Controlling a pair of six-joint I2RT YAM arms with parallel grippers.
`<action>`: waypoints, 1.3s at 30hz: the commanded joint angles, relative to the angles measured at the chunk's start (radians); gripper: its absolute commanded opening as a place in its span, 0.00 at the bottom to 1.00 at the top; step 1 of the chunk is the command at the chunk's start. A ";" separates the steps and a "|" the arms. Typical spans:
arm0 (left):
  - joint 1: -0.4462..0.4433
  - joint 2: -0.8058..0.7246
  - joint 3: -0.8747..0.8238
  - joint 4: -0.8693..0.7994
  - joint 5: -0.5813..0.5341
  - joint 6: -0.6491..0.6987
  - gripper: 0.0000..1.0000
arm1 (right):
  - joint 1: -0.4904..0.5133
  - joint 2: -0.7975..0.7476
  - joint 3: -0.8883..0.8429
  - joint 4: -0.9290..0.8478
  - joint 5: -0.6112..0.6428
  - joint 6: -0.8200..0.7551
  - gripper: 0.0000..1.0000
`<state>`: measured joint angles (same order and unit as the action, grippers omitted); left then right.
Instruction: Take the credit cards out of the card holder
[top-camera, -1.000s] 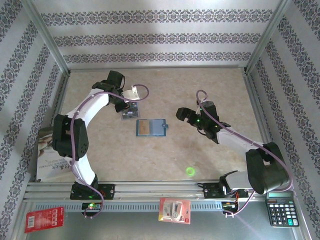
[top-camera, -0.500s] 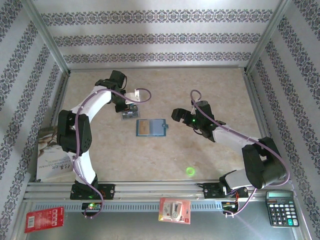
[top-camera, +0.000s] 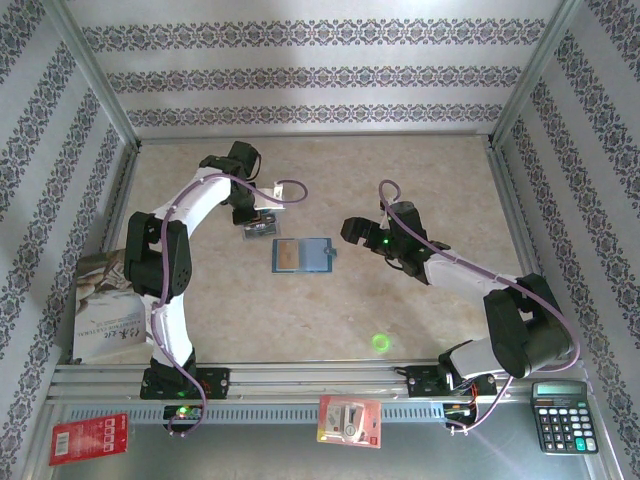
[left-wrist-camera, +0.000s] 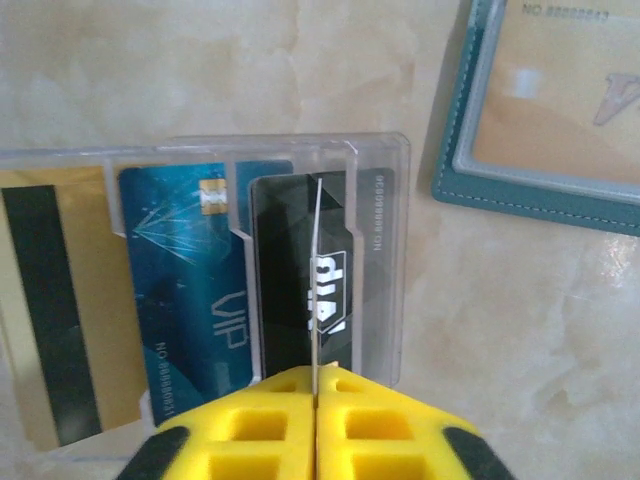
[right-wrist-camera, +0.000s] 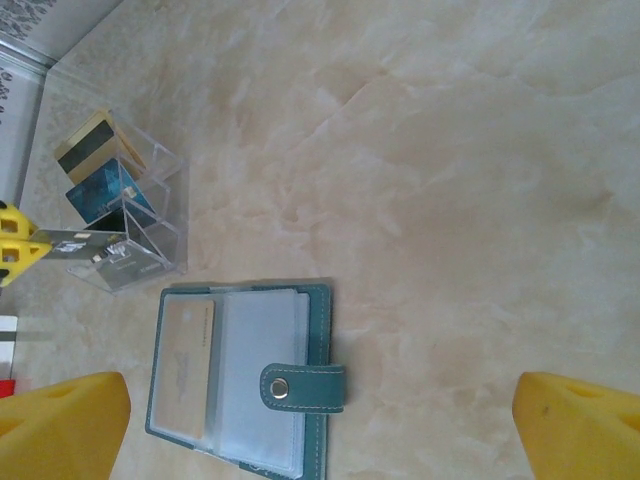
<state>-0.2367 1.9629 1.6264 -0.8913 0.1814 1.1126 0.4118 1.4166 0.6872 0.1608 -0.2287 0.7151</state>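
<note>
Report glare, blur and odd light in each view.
Top external: even light, one green light spot on the table. Left wrist: the left pincer is soft, the silvery card it grips a thin edge-on line. Right wrist: right pincer blurred, card holder crisp.

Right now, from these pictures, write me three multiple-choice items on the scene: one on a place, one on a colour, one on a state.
1. The blue VIP card stands: A in the clear rack; B in a drawer; C on a shelf.
2. The credit card inside the card holder is: A red; B tan; C green.
3. The right hand is: A shut on a card; B shut on the holder; C open.
Key: A, it sits upright in a rack slot. B, tan shows through the holder's left window. C, its fingers stand wide apart with nothing gripped.
</note>
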 joint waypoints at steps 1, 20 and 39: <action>-0.011 0.003 0.046 -0.052 0.024 -0.023 0.14 | 0.013 -0.002 0.019 0.000 0.002 0.006 0.98; -0.009 -0.148 0.011 0.098 0.106 -0.401 0.34 | 0.058 0.010 0.035 -0.030 0.027 -0.012 0.98; 0.029 -0.590 -0.494 0.454 -0.205 -1.225 0.75 | 0.336 0.243 0.413 -0.421 0.270 -0.186 0.93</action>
<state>-0.2291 1.4292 1.1645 -0.5060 0.0410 0.1001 0.7113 1.6184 1.0348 -0.1669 -0.0139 0.5652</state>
